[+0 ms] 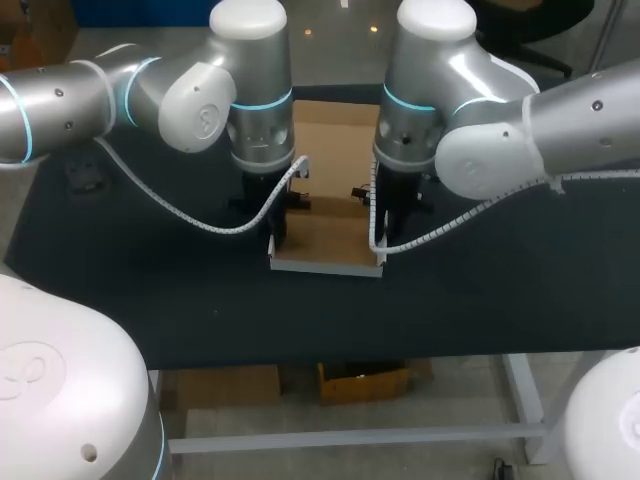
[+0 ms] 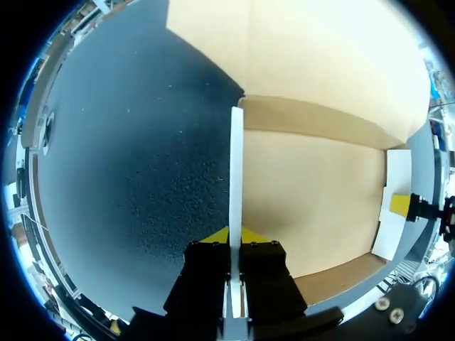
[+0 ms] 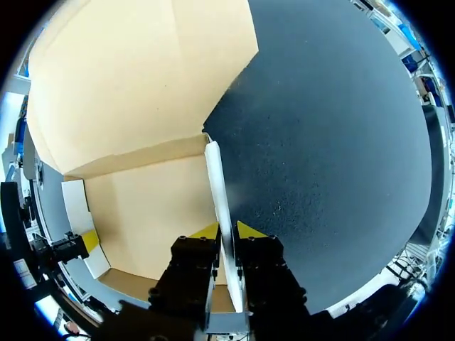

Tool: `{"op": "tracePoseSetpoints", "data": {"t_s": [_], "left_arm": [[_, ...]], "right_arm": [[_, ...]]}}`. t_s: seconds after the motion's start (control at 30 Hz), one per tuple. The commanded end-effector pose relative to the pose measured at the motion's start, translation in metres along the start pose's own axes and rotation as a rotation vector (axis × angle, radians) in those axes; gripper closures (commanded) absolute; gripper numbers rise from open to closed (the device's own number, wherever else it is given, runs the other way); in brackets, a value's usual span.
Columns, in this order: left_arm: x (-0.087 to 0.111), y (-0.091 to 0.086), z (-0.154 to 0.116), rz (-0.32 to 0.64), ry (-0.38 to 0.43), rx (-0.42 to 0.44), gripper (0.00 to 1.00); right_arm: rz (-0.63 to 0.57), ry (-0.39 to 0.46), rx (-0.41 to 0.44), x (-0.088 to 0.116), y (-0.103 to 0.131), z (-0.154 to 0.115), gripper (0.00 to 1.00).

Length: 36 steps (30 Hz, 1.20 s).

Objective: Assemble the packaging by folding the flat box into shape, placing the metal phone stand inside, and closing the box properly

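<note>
A partly folded cardboard box point(image 1: 325, 240) is seen at the middle of the bench point(image 1: 120, 290). Its brown floor is laid flat and its wide lid flap point(image 1: 335, 140) is spread toward the bench's far edge. The left arm point(image 1: 150, 90) is extended from the left edge and bent down at the wrist, so that the left fingers point(image 2: 222, 236) are pointed straight down at the box's left side wall point(image 2: 236, 163). That wall is stood upright and is clamped between the two yellow tips from both sides. The right arm point(image 1: 520, 130) is posed as a mirror of it from the right edge, and the right fingers point(image 3: 212, 231) are still closing on the upright right side wall point(image 3: 215, 185). In each wrist view the other arm's yellow tip is seen on the opposite wall.
</note>
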<state>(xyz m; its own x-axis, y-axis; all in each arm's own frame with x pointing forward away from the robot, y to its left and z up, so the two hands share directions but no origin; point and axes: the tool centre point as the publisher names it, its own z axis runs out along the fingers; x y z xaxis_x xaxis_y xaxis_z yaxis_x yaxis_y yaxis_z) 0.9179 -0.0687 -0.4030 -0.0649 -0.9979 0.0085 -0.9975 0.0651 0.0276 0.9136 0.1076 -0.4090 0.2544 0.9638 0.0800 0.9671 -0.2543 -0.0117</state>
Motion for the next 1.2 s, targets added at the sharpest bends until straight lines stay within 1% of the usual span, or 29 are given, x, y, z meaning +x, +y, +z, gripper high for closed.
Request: {"op": "tracePoseSetpoints", "data": {"t_s": [0.03,0.23,0.3,0.37,0.63,0.97,1.1,1.2], "left_arm": [[-0.0006,0.0000,-0.0006,0.000,-0.004,0.001,1.00],[-0.0006,0.0000,-0.0006,0.000,-0.004,0.001,1.00],[-0.0006,0.0000,-0.0006,0.000,-0.004,0.001,1.00],[-0.0006,0.0000,-0.0006,0.000,-0.004,0.001,1.00],[-0.0006,0.0000,-0.0006,0.000,-0.004,0.001,1.00],[-0.0006,0.0000,-0.0006,0.000,-0.004,0.001,1.00],[-0.0006,0.0000,-0.0006,0.000,-0.004,0.001,1.00],[-0.0006,0.0000,-0.0006,0.000,-0.004,0.001,1.00]], "right_arm": [[0.172,-0.136,-0.049,0.0060,-0.0032,0.0060,0.92],[0.181,-0.157,-0.054,0.0057,-0.0048,0.0069,0.95],[0.182,-0.162,-0.055,0.0051,-0.0051,0.0076,0.98],[0.187,-0.178,-0.056,0.0042,-0.0049,0.0089,1.00],[0.188,-0.220,-0.061,0.0047,-0.0038,0.0132,1.00],[0.194,-0.232,-0.064,0.0031,-0.0043,0.0155,1.00],[0.198,-0.238,-0.064,0.0029,-0.0048,0.0157,0.94],[0.201,-0.241,-0.063,0.0029,-0.0049,0.0158,0.94]]}}
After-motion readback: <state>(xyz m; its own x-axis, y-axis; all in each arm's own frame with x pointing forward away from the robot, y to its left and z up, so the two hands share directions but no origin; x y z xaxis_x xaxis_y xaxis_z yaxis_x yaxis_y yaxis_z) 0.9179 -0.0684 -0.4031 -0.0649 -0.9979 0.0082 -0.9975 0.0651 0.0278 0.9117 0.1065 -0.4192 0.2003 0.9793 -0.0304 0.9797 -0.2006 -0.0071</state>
